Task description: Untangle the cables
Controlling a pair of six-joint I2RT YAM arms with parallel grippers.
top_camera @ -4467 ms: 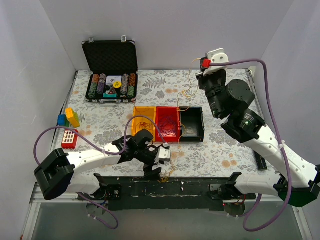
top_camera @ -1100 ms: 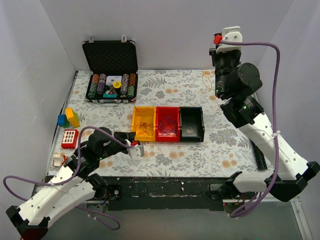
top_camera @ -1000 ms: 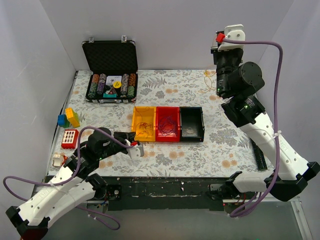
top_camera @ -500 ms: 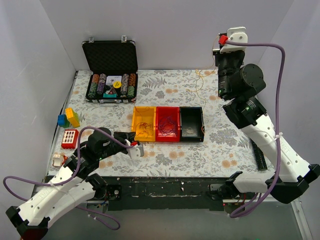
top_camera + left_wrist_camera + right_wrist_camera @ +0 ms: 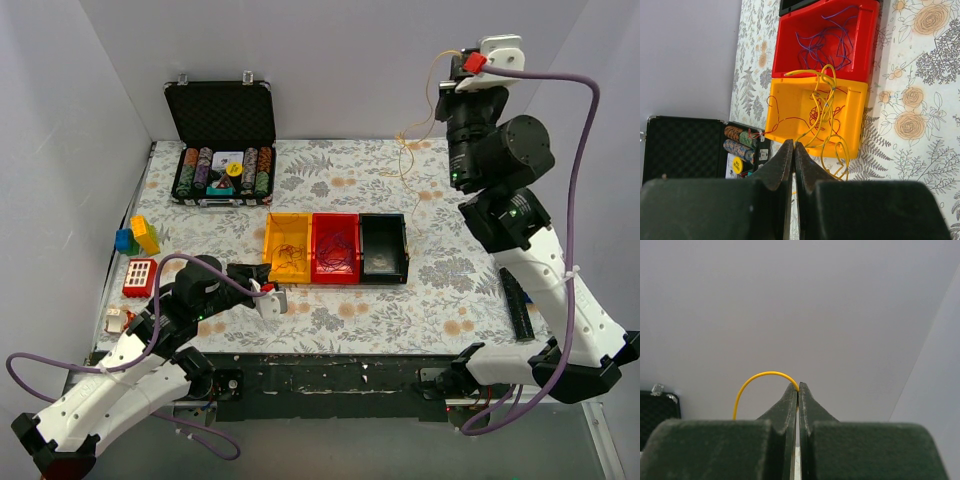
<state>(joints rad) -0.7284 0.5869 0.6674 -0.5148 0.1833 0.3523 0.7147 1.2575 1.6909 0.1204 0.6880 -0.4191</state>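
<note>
Cables: thin curly dark red strands [image 5: 822,107] heaped in glossy plastic yellow bin [image 5: 790,107], some spilling over its rim. Left gripper [image 5: 794,144] just beside bin, tapered fingers pressed together (strand pinched or not: cannot tell). Right gripper [image 5: 798,386] high, far right of bin, fingers clamped on arching yellow cable [image 5: 760,375], its kinked tail dangling.

The yellow cable [image 5: 760,375] arcs out of the right pincer [image 5: 798,387], and its lower run drops behind the pincer's own body. The picture's left edge cuts off most of a black case [image 5: 657,407] there. In the left wrist view, a yellow strand [image 5: 812,122] vanishes between the closed tips of the left pincer [image 5: 793,145]. The top edge crops the black bin [image 5: 800,5]. From above, the hanging cable is too thin to follow to its end.
</note>
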